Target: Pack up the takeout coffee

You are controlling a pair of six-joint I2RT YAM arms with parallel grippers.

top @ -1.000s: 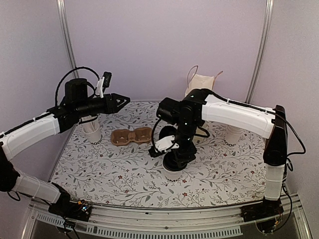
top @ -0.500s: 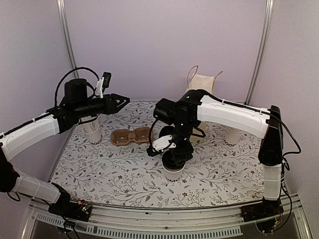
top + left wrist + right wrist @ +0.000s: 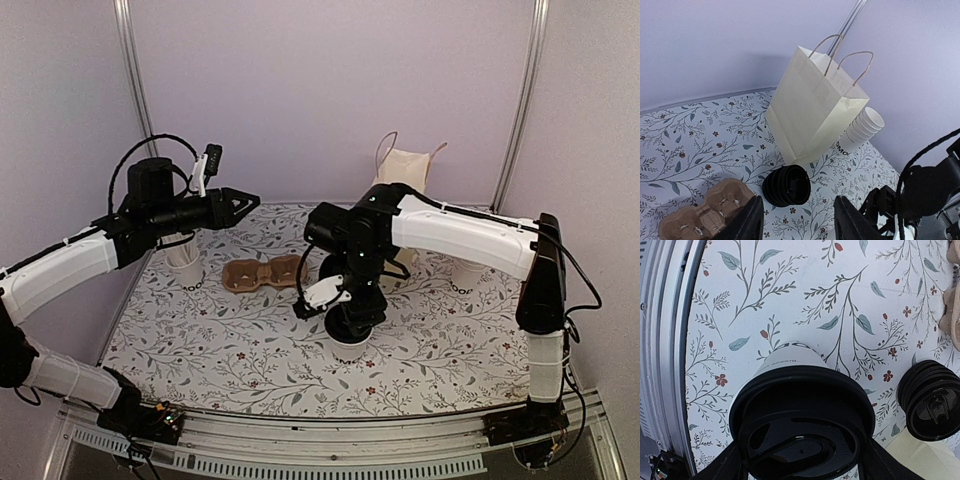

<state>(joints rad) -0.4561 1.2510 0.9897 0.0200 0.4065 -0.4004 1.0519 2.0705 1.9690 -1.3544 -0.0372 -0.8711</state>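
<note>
The takeout coffee, a white paper cup with a black lid, stands upright on the flowered table near the middle front. My right gripper comes down on it from above. In the right wrist view the black lid fills the space between the two fingers, which press against its sides, and the white cup wall shows below. My left gripper hangs in the air at the back left. It is open with nothing between its fingers.
A cream paper bag with handles stands at the back. A brown cardboard cup carrier lies left of centre. A stack of black lids lies before the bag. Stacked white cups stand right; a cup of stir sticks stands left.
The right arm's elbow and wrist have shifted a little to the left above the cup. The cup stays at the same spot. The left arm has not moved.
</note>
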